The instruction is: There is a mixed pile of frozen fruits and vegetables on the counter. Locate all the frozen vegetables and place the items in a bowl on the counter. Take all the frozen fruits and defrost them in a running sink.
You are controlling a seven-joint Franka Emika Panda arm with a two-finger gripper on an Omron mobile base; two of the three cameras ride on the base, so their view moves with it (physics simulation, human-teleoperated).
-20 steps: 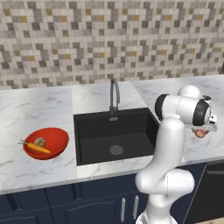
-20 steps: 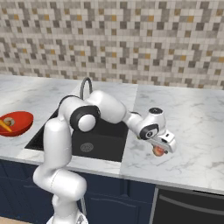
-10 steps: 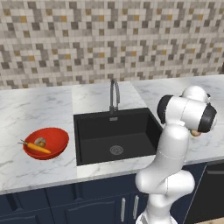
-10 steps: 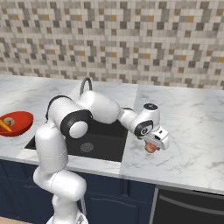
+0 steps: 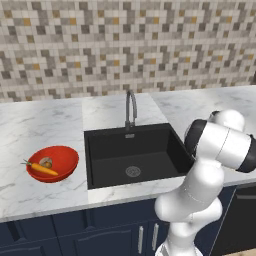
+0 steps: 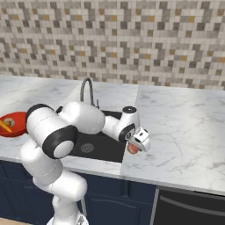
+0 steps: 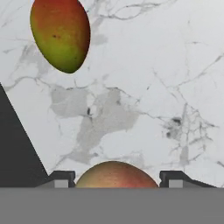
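A white robot arm carries a small round reddish-pink fruit [image 7: 116, 174] between its two dark fingers [image 7: 61, 178], which stand one on each side of it and appear clamped on it, the gripper [image 6: 137, 145] hanging just above the white, grey-veined marble worktop [image 6: 184, 132] at the right rim of the black rectangular sink [image 5: 132, 155]. The piece looks lifted clear of the slab, most likely so it can be swung over the rim into the basin, where the task wants frozen fruit thawed. In the hand camera, a second fruit [image 7: 60, 33], an egg-shaped piece shading from red to green, lies on the marble a little beyond the fingers and apart from them, evidently awaiting its own trip. Past the arm, the basin shows its round metal drain [image 5: 132, 171], with the tall curved grey tap [image 5: 130, 107] at its back edge; whether water is running cannot be told. Farther off, on the worktop left of the sink, the shallow glossy red bowl [image 5: 65, 167] already holds the slim orange carrot [image 5: 42, 168] and a small beige-brown lump [image 5: 46, 161], so the vegetable half of the job appears done.
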